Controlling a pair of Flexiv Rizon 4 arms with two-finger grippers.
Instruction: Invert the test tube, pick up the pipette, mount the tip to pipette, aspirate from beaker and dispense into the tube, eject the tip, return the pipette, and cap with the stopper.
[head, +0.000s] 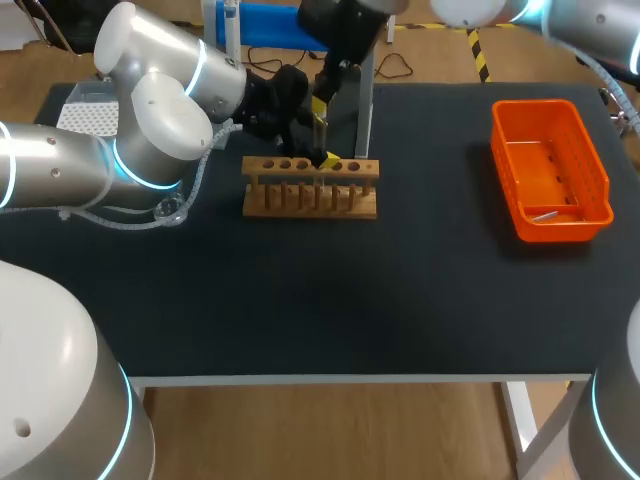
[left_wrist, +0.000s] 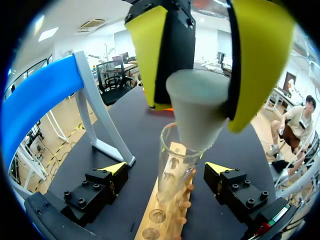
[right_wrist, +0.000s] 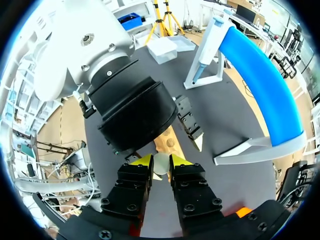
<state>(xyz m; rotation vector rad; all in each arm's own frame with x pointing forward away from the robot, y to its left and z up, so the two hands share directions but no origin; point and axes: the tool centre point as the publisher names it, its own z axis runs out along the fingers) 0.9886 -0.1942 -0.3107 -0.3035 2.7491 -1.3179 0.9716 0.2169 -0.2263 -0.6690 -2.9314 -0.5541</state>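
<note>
A clear test tube (left_wrist: 174, 160) stands upright in the wooden rack (head: 310, 188). A pale conical stopper (left_wrist: 197, 107) hangs right over the tube's mouth, its narrow end at the rim. My right gripper (right_wrist: 161, 161) is shut on the stopper (right_wrist: 161, 167); in the head view this gripper (head: 322, 152) sits just above the rack. My left gripper (left_wrist: 166, 169) is open, one fingertip on each side of the tube and clear of the glass. In the head view the left gripper (head: 288, 122) is behind the rack. The pipette (right_wrist: 207, 45) hangs on its blue stand (head: 265, 22).
An orange bin (head: 550, 170) stands at the right of the table with a small pale piece lying in it. A white tip box (head: 88, 112) sits at the far left, behind my left arm. The stand's leg (left_wrist: 107, 125) is planted just beside the rack.
</note>
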